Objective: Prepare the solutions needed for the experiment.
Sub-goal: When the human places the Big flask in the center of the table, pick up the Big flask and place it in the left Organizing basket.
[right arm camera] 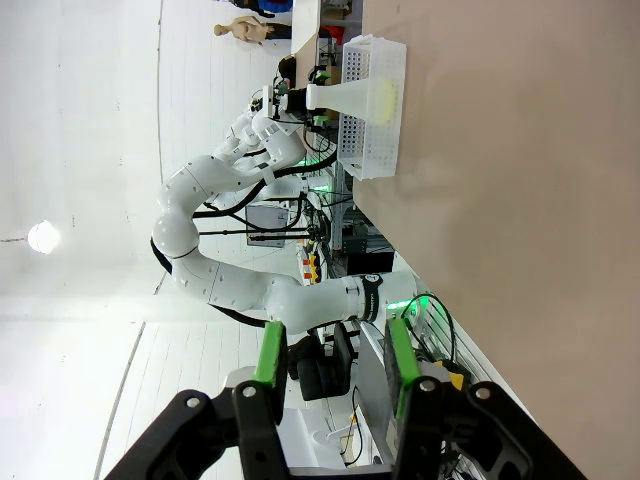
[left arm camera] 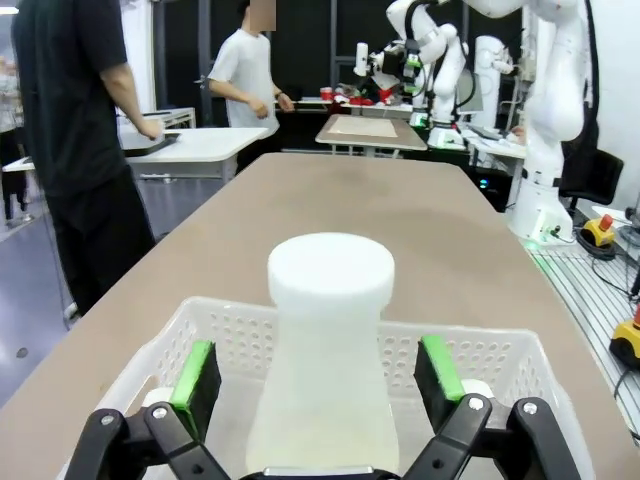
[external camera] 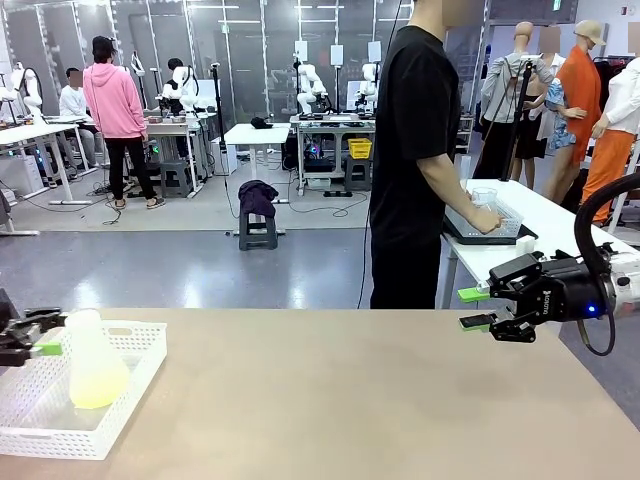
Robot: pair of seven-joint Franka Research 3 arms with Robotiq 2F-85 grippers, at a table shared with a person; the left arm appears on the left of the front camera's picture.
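Solutions (external camera: 98,392) lie shallow in your flask (external camera: 92,360), standing in the white basket (external camera: 125,400) at 8 o'clock on the counter (external camera: 330,400). Your left gripper (left arm camera: 320,372) spreads its fingers wide, straddling the flask without touching. Your right gripper (external camera: 474,309), at 3 o'clock, holds nothing, fingers half apart.

Frosted flask (external camera: 93,362), perforated plastic basket (external camera: 120,400)

Front and wrist cameras, shared table (external camera: 330,400)

Bright, even overhead light fills the room in the front view; the grey floor (external camera: 200,260) behind the table (external camera: 330,390) carries soft glare patches. Shadows on the table are faint. The left wrist view is sharp nearby, with lines bowing toward its edges. The right wrist view has a washed-out white ceiling (right arm camera: 80,200) and one round lamp (right arm camera: 42,236) glowing.
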